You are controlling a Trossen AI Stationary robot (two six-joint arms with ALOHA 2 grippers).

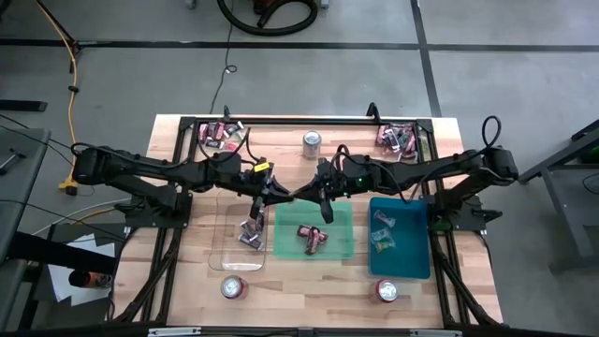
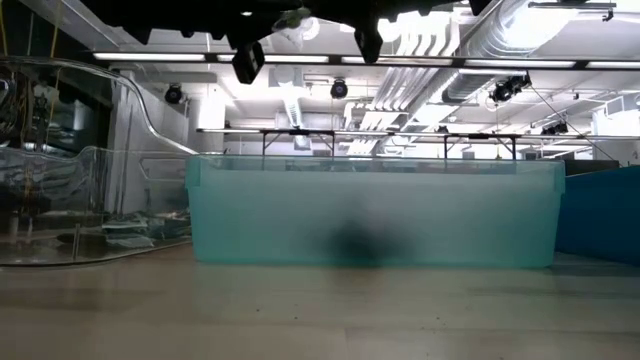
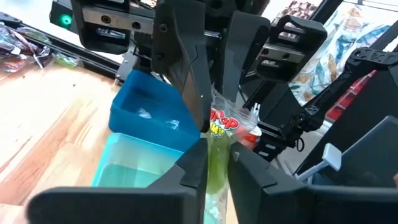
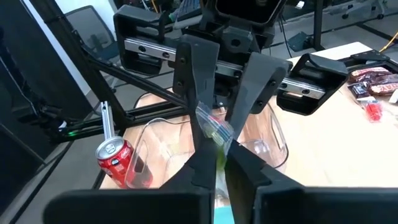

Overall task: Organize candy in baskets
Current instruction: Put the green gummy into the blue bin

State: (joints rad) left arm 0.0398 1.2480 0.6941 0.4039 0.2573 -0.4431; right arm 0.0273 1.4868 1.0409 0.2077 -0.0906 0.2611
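Note:
A light green and pink candy (image 3: pixel 219 134) hangs in the air between my two grippers, which meet tip to tip over the table's middle. My left gripper (image 1: pixel 285 192) comes from the table's left and my right gripper (image 1: pixel 311 192) from the right. Both are shut on the candy, above the far edge of the green basket (image 1: pixel 346 245). The clear basket (image 1: pixel 229 257) stands left of it and the teal-blue basket (image 1: pixel 412 262) right of it. Each holds a few candies. More candy lies in piles at the far left (image 1: pixel 220 133) and far right (image 1: pixel 398 139). My left gripper pinches one end of the wrapper (image 3: pixel 217 177) between its two fingers, reaching nearly level from the table's left. The candy is lifted clear of the table and the baskets. My right gripper pinches the wrapper's other end (image 4: pixel 219 140) between its two fingers, reaching nearly level from the table's right, opposite the left fingers (image 4: pixel 194 81). The candy spans the short gap between the two grippers.
A silver can (image 1: pixel 312 142) stands at the far middle. Two red cans (image 1: pixel 233 287) (image 1: pixel 387 291) stand near the front edge. A black metal frame (image 1: pixel 309 120) runs around the table. The green basket's front wall (image 2: pixel 370 225) fills the low view.

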